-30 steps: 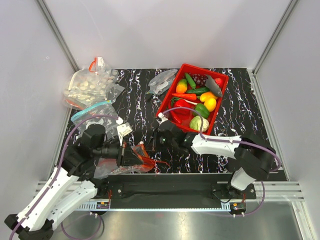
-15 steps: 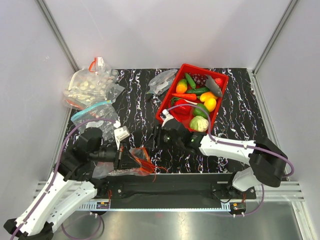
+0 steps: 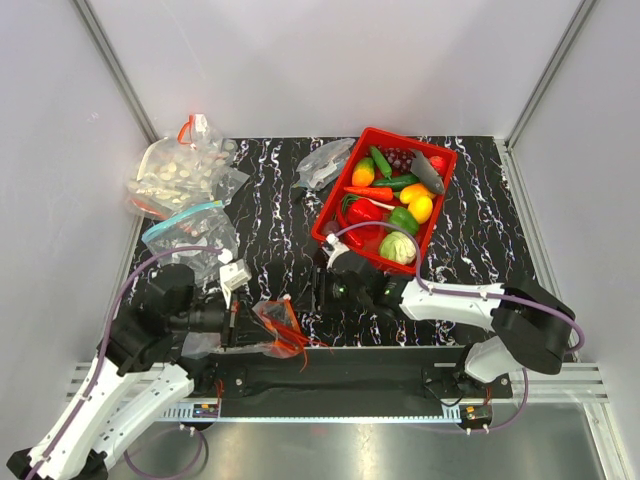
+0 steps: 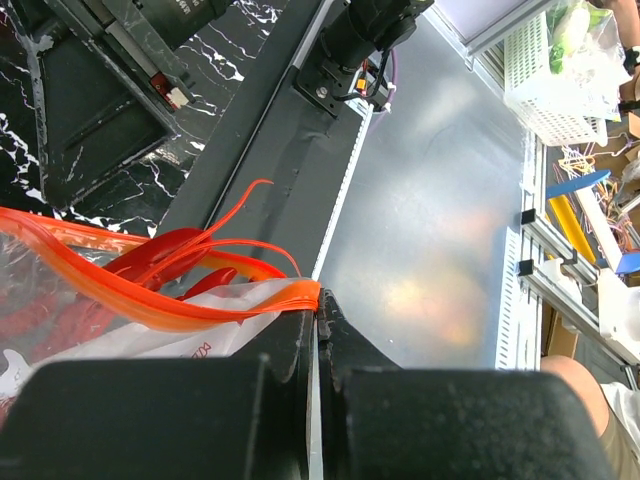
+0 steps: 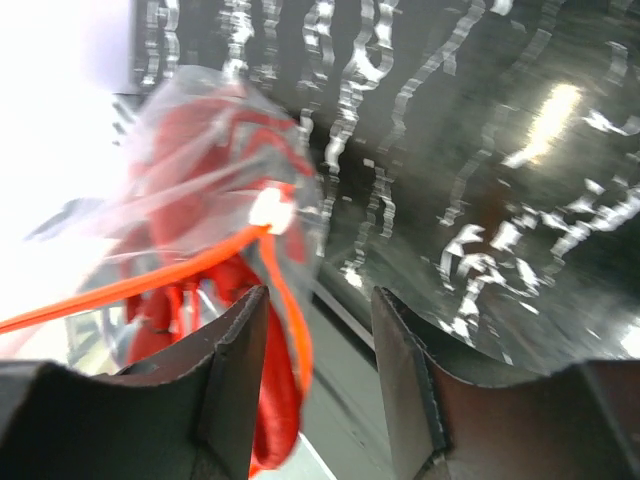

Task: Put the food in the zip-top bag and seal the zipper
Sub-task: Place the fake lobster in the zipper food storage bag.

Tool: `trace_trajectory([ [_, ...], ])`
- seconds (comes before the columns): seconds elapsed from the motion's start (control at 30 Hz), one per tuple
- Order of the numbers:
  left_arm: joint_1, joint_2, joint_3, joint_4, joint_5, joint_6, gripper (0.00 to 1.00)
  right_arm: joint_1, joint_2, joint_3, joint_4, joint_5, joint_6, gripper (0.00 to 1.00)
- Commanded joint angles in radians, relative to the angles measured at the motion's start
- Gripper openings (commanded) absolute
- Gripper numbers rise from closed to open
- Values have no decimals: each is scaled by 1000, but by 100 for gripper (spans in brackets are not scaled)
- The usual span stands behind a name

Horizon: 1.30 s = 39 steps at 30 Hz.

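The zip-top bag (image 3: 276, 324) lies crumpled at the table's front edge, with a red food piece (image 4: 160, 258) showing inside it. My left gripper (image 4: 322, 300) is shut on the end of the red-orange zipper (image 4: 200, 305); in the top view it (image 3: 238, 322) sits just left of the bag. My right gripper (image 3: 316, 290) is just right of the bag, and in its own wrist view it (image 5: 320, 300) stands open and holds nothing. The bag (image 5: 215, 170) and the zipper's white slider (image 5: 272, 212) lie ahead of its left finger. More food (image 3: 395, 195) fills the red tray (image 3: 340, 185).
A bag of pale round pieces (image 3: 180, 170) and a teal-strip bag (image 3: 190, 225) lie at the back left. Another clear bag (image 3: 325, 160) rests beside the tray. The black front rail (image 3: 330, 375) runs just below the zip-top bag.
My right gripper has opened, let go of the bag and drawn back slightly. My left gripper has pulled the bag's zip strip a little to the left and nearer.
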Motion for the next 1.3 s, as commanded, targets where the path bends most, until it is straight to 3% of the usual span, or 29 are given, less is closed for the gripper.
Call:
trace_trajectory([
  [0.0,-4,-22,-9,20,1,6,0,20,-3,-8,137,-39,-10,53],
  [0.23,-4,-34,-3,-13,-2,19,0,31,-14,-38,208,-32,-5,54],
  [0.67,-2,-31,60,-54,-12,31,0,66,124,24,243,-38,-1,50],
  [0.87,-4,-25,63,-60,-13,34,0,64,72,36,242,25,-10,10],
  [0.93,-4,-22,60,-62,-16,34,0,64,35,56,137,68,-33,0],
  [1.27,-4,24,75,-45,-56,14,0,64,-366,345,-654,586,-105,0],
])
